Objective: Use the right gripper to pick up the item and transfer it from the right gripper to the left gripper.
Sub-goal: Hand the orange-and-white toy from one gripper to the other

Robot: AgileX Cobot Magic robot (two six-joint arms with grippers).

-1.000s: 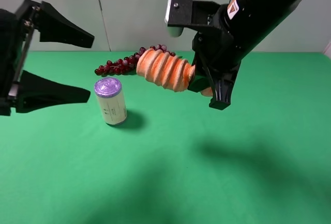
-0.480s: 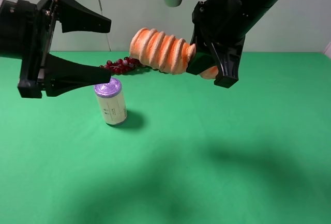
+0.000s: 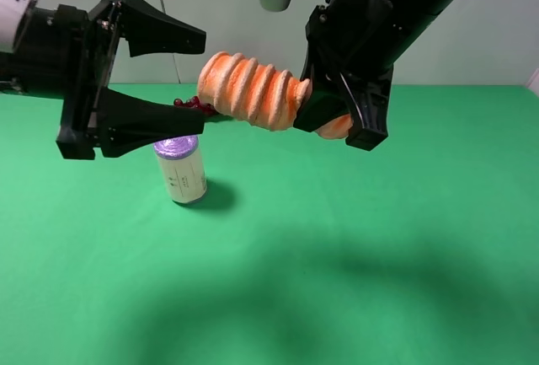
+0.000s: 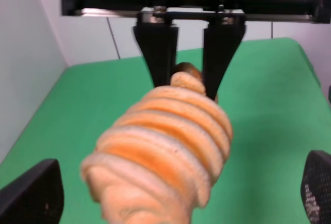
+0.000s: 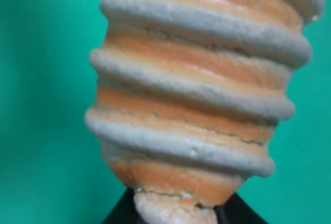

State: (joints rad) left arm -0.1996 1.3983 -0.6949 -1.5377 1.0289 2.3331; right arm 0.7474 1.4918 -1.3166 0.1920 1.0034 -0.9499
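**Q:** Where is the item?

**A:** The orange, cream-ridged item (image 3: 253,99) hangs in the air above the green table (image 3: 379,230), lying roughly level. The right gripper (image 3: 333,125) is clamped on its narrow end, and its black fingers hide most of that end.

**Q:** And the other claw?

**A:** The left gripper (image 3: 202,77) is spread wide, and the item's free end sits between its two fingertips. I cannot tell from the high view whether either finger touches it. In the left wrist view the fingertips (image 4: 31,195) show only at the frame's corners, cut off and apart from the item (image 4: 165,151), which is blurred from being so close.

**Q:** What does the right wrist view show?

**A:** Almost nothing but the item (image 5: 201,94). Only a sliver of black finger shows at its tip.

**Q:** Anything else on the table?

**A:** A purple-lidded can (image 3: 180,167) stands upright, its top partly covered by the left gripper's lower finger. The dark red grape bunch (image 3: 192,104) behind it is mostly hidden.
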